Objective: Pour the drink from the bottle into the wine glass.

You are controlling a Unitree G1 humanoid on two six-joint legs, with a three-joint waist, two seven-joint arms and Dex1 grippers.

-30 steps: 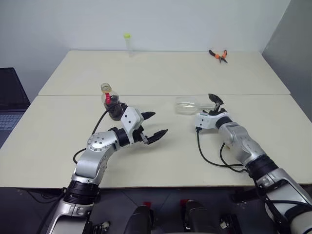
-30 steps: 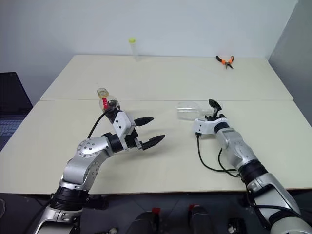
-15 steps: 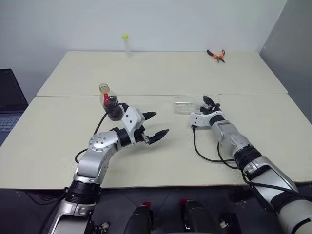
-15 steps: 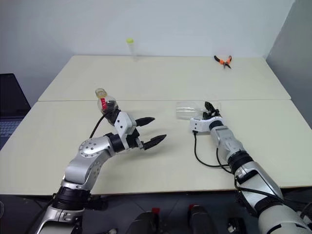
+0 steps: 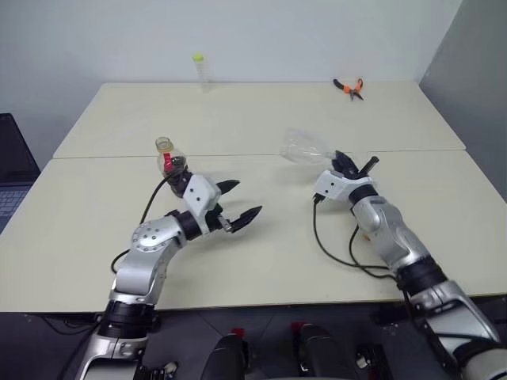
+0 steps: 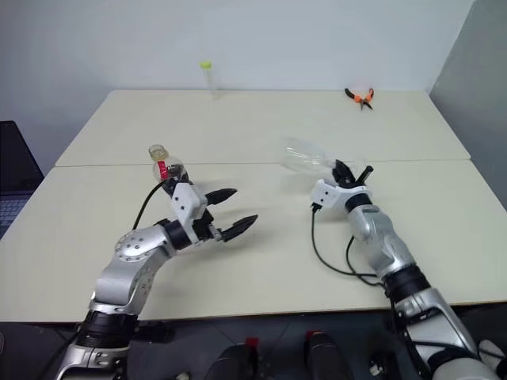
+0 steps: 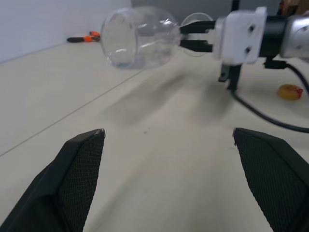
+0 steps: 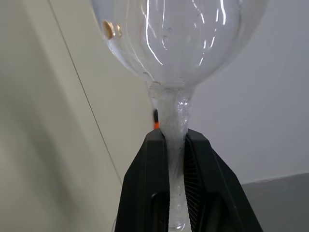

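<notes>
Nearest, left gripper (image 5: 238, 201): two black fingers spread wide apart with nothing between them, hovering well above the cream table (image 5: 261, 261) and pointing toward the middle of it.

Next, right gripper (image 5: 342, 164): fingers pressed together on the stem of the wine glass (image 5: 305, 147). In the right wrist view the stem runs straight down between the two black pads (image 8: 144, 193). The glass is lifted off the table and lies nearly on its side, its clear bowl aimed toward the robot's left, its round foot behind the fingers. No liquid is seen in the bowl.

Behind the left gripper, close to its wrist: bottle (image 5: 174, 165), upright on the table, cap off, red label at the neck, dark drink (image 5: 181, 169) in its belly.

Far edge of the table: a thin clear tube with a yellow-green cap (image 5: 198, 68) standing upright, and orange-handled pliers (image 5: 351, 87) lying flat toward the far right corner.
</notes>
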